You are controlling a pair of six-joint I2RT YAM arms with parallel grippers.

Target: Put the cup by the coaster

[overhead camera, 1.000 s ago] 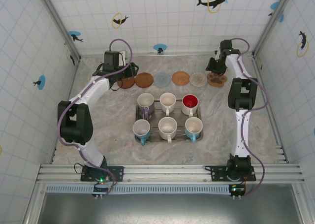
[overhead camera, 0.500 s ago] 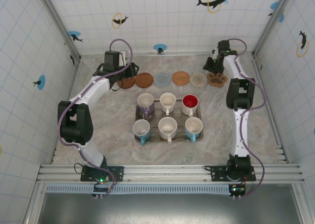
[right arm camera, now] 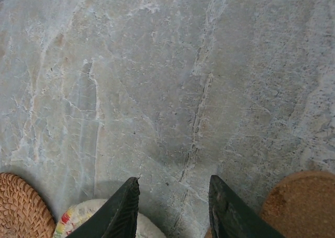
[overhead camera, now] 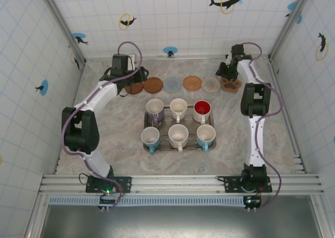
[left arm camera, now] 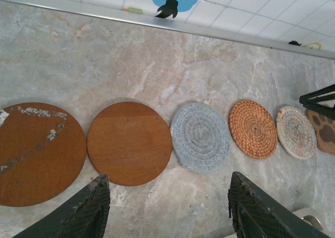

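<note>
Six cups (overhead camera: 178,108) stand on the tray (overhead camera: 164,124) at mid-frame, below the coasters (overhead camera: 172,83). The left gripper (left arm camera: 168,196) and right gripper (right arm camera: 174,183), both open and empty, hover over that row, so the cups lie down-frame from both, about equally near.

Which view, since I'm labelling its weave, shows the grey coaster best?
Left wrist: the grey woven coaster lies whole and close, its spiral weave clear. Top external shows it as a small grey disc.

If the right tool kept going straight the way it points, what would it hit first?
Likely bare marble table, between the multicoloured coaster and the brown coaster; the right tool is open and empty, though depth is unclear.
</note>
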